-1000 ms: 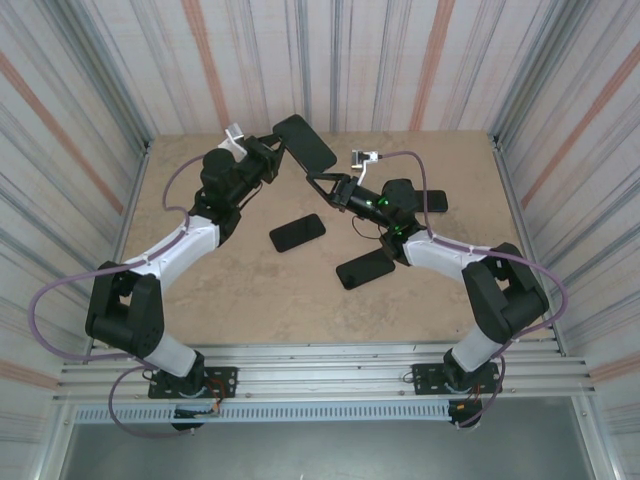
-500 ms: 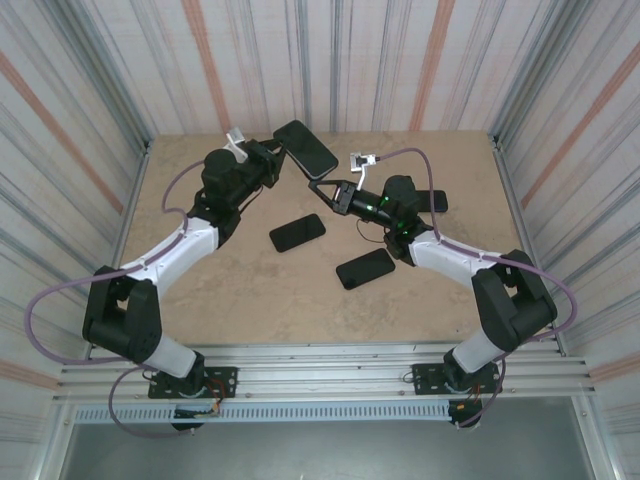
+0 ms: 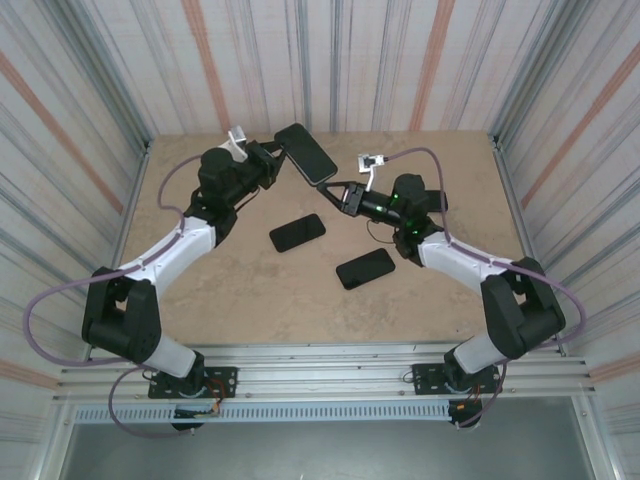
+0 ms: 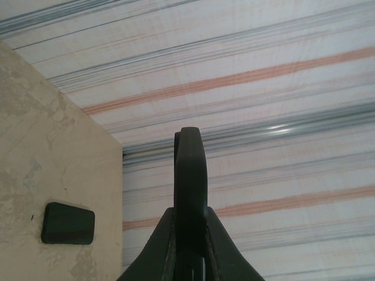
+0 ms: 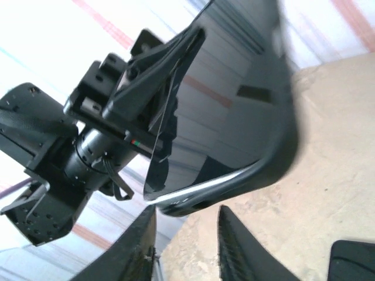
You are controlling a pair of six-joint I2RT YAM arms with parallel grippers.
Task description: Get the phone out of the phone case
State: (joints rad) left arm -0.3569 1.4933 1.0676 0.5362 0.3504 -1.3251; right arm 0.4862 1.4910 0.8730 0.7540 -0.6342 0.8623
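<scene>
Holding the phone up off the table, the left gripper sits at 12 o'clock of the table centre in the top view; its fingers are clamped tight on one end of the handset, which we see edge-on in the left wrist view; the phone case wraps the phone as a dark rim round the glossy screen, so the phone sits in its case.

We find the right gripper at 5 o'clock of the held phone, tips just beside its lower corner; in the right wrist view its fingers stand partly apart with nothing gripped, the cased corner just above the gap; we cannot tell whether they touch it.

On the table we note a loose handset near centre; a second handset at 4 o'clock of centre; a dark slab at 2 o'clock, partly hidden behind the right arm.
</scene>
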